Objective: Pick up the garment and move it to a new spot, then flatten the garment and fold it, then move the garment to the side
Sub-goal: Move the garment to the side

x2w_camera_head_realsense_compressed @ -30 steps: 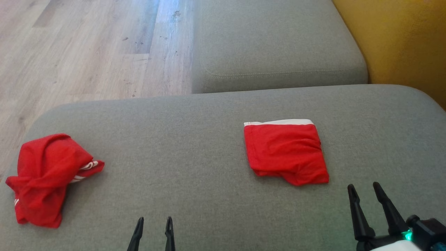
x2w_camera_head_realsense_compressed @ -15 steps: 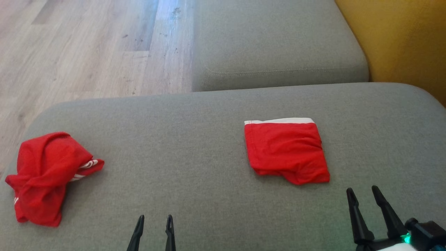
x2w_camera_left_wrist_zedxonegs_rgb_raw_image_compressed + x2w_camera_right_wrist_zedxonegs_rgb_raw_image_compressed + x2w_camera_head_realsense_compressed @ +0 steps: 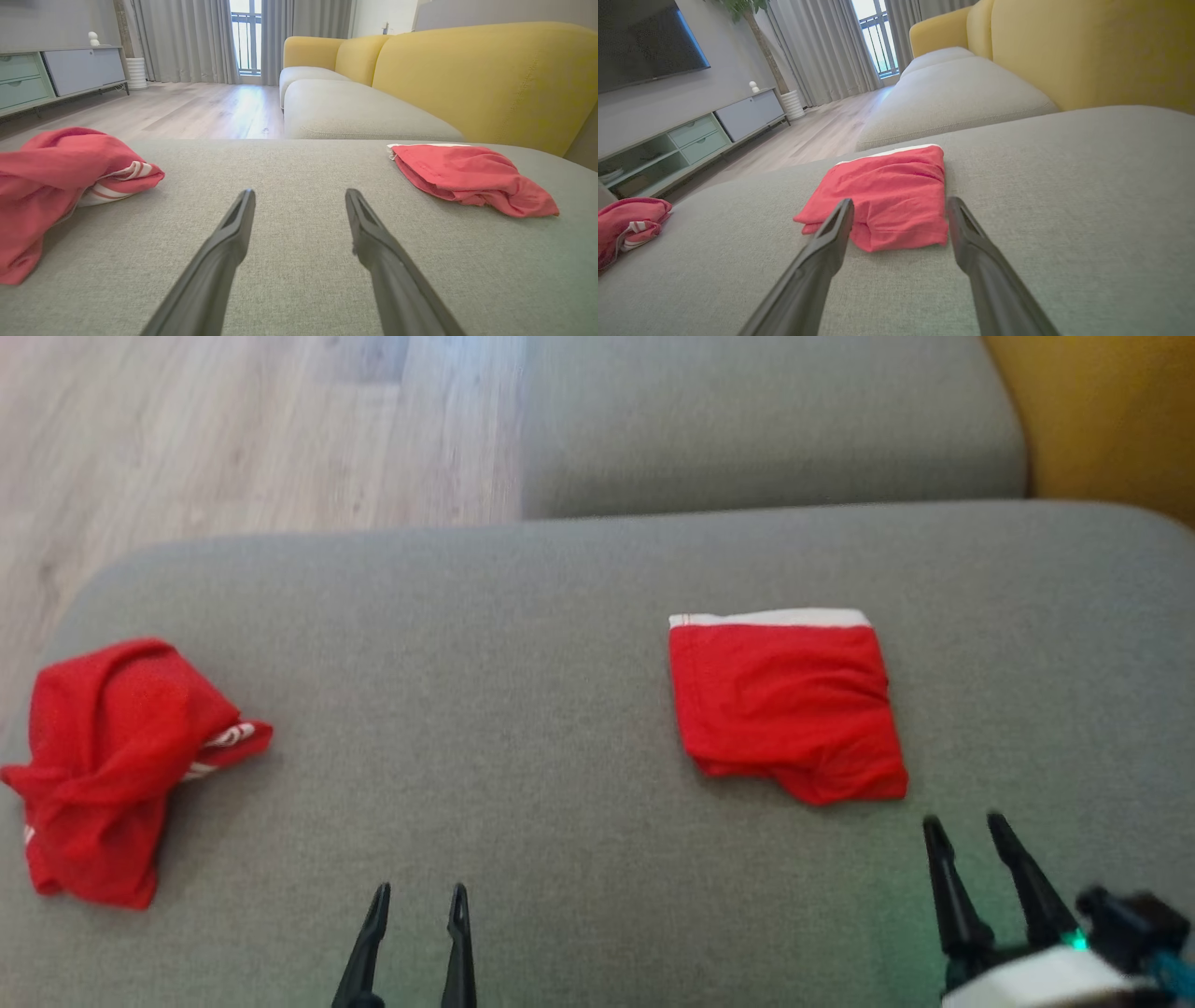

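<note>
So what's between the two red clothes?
Just bare grey cushion between the crumpled clothes and the folded clothes, in the head view.

The left gripper (image 3: pixel 420 894) stands at the lower middle of the head view. Its two long dark fingers (image 3: pixel 372 943) are spread apart and point straight up the view. The right gripper (image 3: pixel 964 823) sits at the lower right, fingers likewise parted and leaning slightly leftward, rising from a dark wrist (image 3: pixel 1130 919) with a green light (image 3: pixel 1078 941) above a pale forearm (image 3: pixel 1036 980).
</note>
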